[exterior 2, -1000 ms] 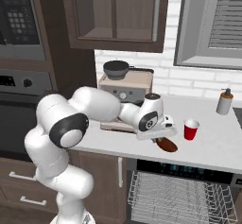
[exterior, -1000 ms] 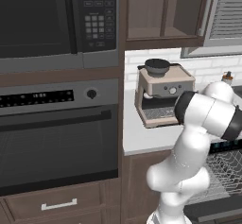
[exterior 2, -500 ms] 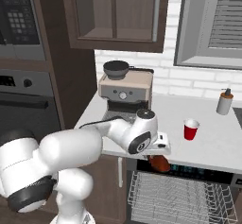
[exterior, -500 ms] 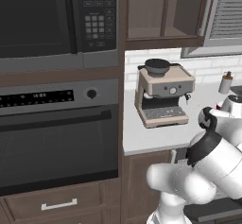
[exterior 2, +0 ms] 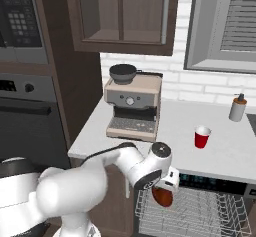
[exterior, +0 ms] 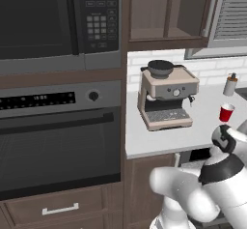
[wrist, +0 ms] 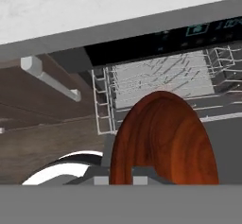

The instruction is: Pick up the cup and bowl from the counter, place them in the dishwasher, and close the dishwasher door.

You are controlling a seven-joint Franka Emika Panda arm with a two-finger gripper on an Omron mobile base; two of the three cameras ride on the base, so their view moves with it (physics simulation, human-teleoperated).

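A glossy reddish-brown wooden bowl (wrist: 163, 140) is clamped by its rim in the hand (exterior 2: 167, 183), whose fingers are drawn close together on it; in the hand view the bowl is seen directly ahead of the fingertips, its hollow inside turned to the camera. In the right base view the bowl (exterior 2: 162, 197) hangs just below the hand, above the near left part of the grey wire rack (exterior 2: 200, 216) of the open dishwasher (exterior 2: 210, 182), under the edge of the desk. The small red tapered cup with a whitish rim (exterior 2: 202, 137) is left upright on the smooth light grey-white desk (exterior 2: 220, 153), above the hand and to its right, well apart from it. A beige espresso machine with a dark top (exterior 2: 134, 107) is set farther back on the desk to the left, and a pale pump bottle with a dark top (exterior 2: 237, 108) by the white brick wall. A black glass-fronted oven (exterior: 58, 146) is built in at the far left.
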